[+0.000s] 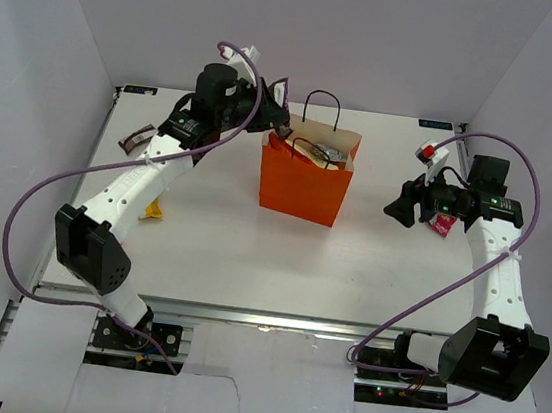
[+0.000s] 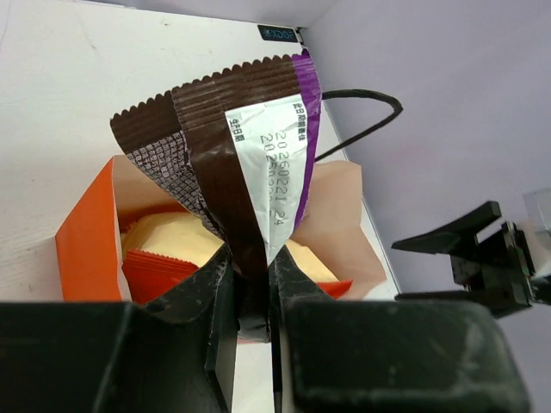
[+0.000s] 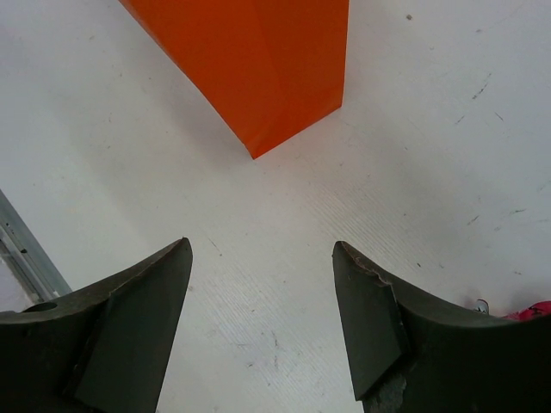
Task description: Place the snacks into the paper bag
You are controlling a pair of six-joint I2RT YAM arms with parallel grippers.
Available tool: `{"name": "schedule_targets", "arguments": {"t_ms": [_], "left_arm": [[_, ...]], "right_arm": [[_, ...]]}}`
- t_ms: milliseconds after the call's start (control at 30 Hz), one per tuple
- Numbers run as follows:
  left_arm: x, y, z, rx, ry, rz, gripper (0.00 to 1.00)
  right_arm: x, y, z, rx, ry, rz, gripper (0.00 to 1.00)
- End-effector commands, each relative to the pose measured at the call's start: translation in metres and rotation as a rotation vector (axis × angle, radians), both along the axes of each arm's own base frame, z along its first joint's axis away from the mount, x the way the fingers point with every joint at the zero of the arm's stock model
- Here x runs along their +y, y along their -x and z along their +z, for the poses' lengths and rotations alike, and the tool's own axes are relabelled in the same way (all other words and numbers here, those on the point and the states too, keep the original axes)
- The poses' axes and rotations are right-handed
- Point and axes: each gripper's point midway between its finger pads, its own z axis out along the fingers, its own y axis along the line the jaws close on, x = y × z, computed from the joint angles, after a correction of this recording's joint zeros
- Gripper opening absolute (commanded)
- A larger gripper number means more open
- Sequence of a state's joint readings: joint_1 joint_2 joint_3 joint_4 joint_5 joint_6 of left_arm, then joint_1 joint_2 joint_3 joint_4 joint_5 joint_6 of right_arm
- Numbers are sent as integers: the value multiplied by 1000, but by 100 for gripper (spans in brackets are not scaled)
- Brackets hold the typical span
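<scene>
Left gripper (image 2: 250,267) is pinching one end of a dark brown bar wrapper (image 2: 232,155) with a purple edge, holding it right over the open mouth of the orange paper bag (image 1: 305,175). The wrapper has a white panel with a printed date code that starts 2026. The second line under it is too cut off to read, and there are some small characters beside it I can't make out. Down in the bag there's already a red-orange crisp packet (image 2: 172,254) with yellow chips on it.

Right gripper (image 3: 261,249) is spread wide with nothing in it, hovering well above the worktop (image 1: 230,251) off to the bag's right side. A small pink packet (image 1: 443,223) sits just beside it. Another brown bar (image 1: 135,137) lies near the worktop's left edge, well apart from the bag. There's also a dark sticker (image 2: 277,33) at the far corner, text too tiny to read
</scene>
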State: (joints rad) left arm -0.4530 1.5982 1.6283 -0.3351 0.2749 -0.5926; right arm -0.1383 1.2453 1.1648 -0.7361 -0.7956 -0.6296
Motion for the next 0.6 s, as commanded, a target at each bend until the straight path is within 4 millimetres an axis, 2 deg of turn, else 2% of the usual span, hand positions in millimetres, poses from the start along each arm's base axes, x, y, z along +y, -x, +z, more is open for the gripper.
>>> {"name": "schedule_targets", "arguments": {"t_ms": [0, 233, 333, 367, 467, 567], "left_arm": [[-1, -11, 35, -92, 39, 93, 0], [-25, -18, 22, -73, 34, 99, 2], [-36, -17, 13, -50, 33, 79, 11], [-40, -16, 11, -46, 34, 70, 20], [-50, -15, -4, 1, 40, 53, 36], [-58, -12, -8, 23, 54, 21, 43]], "right_arm": [[1, 5, 1, 1, -14, 5, 73], [2, 4, 1, 1, -19, 6, 73], [2, 5, 0, 6, -19, 6, 73], [2, 5, 0, 6, -19, 5, 73], [2, 5, -1, 8, -18, 1, 73], [2, 5, 1, 6, -20, 1, 73]]}}
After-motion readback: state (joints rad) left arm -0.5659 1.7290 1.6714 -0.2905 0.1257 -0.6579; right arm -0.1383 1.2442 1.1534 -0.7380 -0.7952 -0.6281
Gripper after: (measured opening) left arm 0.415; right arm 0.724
